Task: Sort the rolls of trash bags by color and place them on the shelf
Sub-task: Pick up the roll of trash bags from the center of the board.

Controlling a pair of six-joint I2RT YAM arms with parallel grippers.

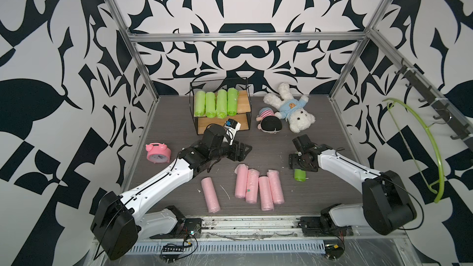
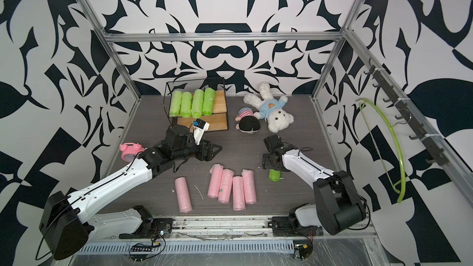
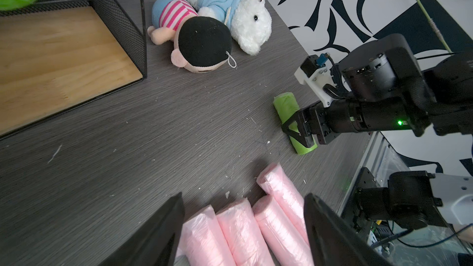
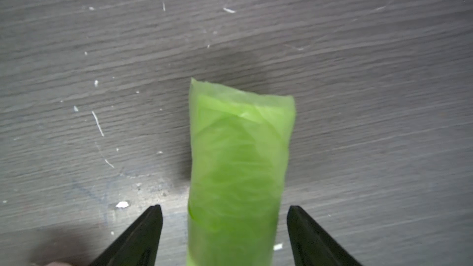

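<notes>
I saw the right gripper (image 4: pixel 224 208) lowered over a lone lime green film-wrapped roll of trash bags (image 4: pixel 238 162) that lay flat on the dark grey wood-grain table (image 1: pixel 268 154). Its black fingers (image 4: pixel 143 231) were spread to either side of the roll, with a strip of bare table showing on each side, so they pinched nothing. Four more lime green rolls (image 1: pixel 210 104) lay side by side on the top board of the small two-tier wire-framed wooden shelf (image 1: pixel 244 102) at the back of the table. The left gripper (image 3: pixel 244 198) hung in front of the shelf, fingers spread and empty, above the far ends of a cluster of four pale pink rolls (image 1: pixel 258 188) that lay touching one another near the front edge. A fifth pale pink roll (image 1: pixel 210 195) lay apart from them, on the left arm's side.
</notes>
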